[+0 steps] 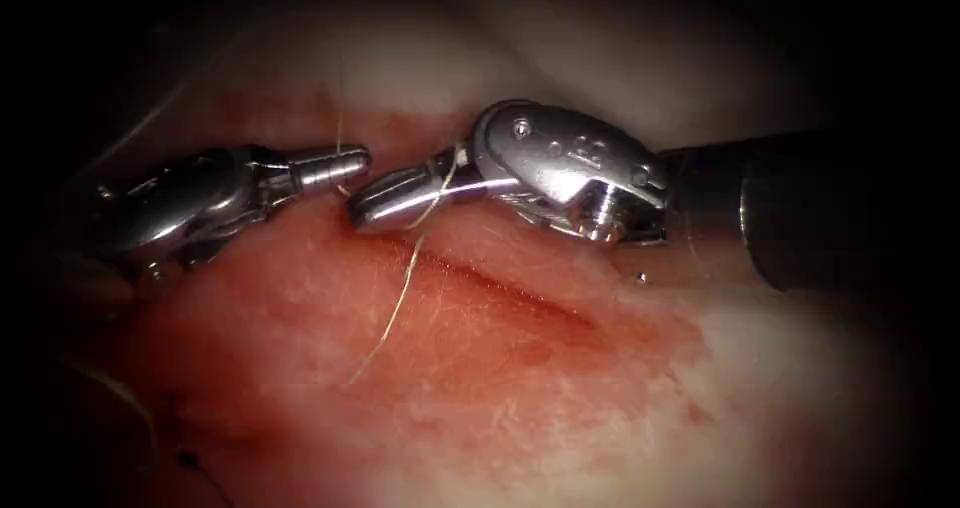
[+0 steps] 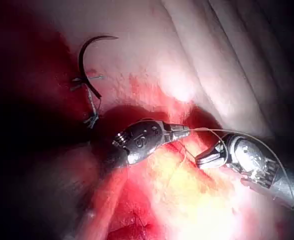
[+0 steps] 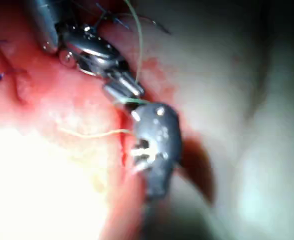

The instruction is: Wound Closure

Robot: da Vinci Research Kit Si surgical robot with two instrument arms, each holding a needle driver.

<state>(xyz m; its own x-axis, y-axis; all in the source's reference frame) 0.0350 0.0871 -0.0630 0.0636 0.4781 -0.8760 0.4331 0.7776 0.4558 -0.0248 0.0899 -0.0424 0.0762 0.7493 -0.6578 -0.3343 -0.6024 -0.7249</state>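
In the endoscope view, the left tool (image 1: pixel 345 160) and the right tool (image 1: pixel 385 203) are seen tip to tip over the tissue (image 1: pixel 560 408), just above the upper end of the cut (image 1: pixel 500 290). The left tool's jaws are closed on the thread (image 1: pixel 395 313), which is draped across the right tool's closed jaws and trails down over the cut. In the left wrist view, the needle (image 2: pixel 84 62) is seen lying free on the tissue, well apart from both tools and held by neither.

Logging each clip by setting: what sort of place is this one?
Most likely a bench suturing practice setup. A slab of tissue with a cut lies under two tool tips: the left hand holds thread, which is draped across the right tool's closed jaws. The curved needle lies free on the tissue.
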